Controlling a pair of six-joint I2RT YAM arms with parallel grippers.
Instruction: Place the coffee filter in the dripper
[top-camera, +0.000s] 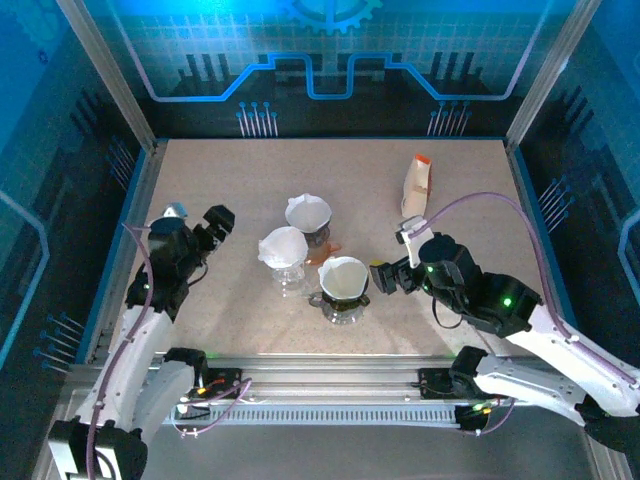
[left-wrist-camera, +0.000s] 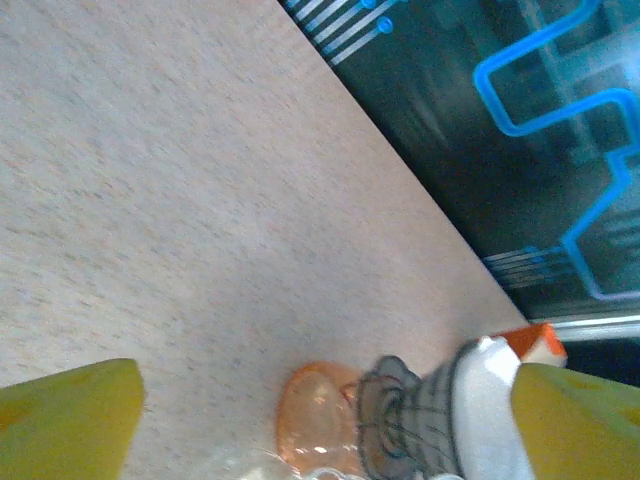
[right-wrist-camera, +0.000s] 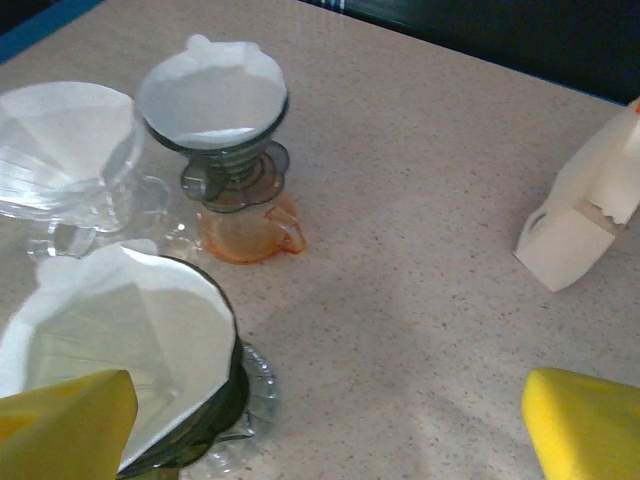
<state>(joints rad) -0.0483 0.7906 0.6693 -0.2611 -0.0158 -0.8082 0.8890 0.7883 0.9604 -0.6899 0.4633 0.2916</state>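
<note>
We are holding our right gripper (right-wrist-camera: 330, 420) spread wide, pinching nothing. The coffee filter (right-wrist-camera: 110, 335) is sitting inside the dark dripper (right-wrist-camera: 228, 395) just beside one of its fingers. A grey dripper (right-wrist-camera: 228, 155) and a clear dripper (right-wrist-camera: 60, 175), both lined, are standing farther ahead. Our left gripper (left-wrist-camera: 330, 410) is also gaping wide, gripping nothing.

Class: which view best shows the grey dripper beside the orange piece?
Right wrist: the grey dripper stands whole and close, filter inside. Top external shows it small, from above; left wrist, its ribbed side, cut by the frame edge.
</note>
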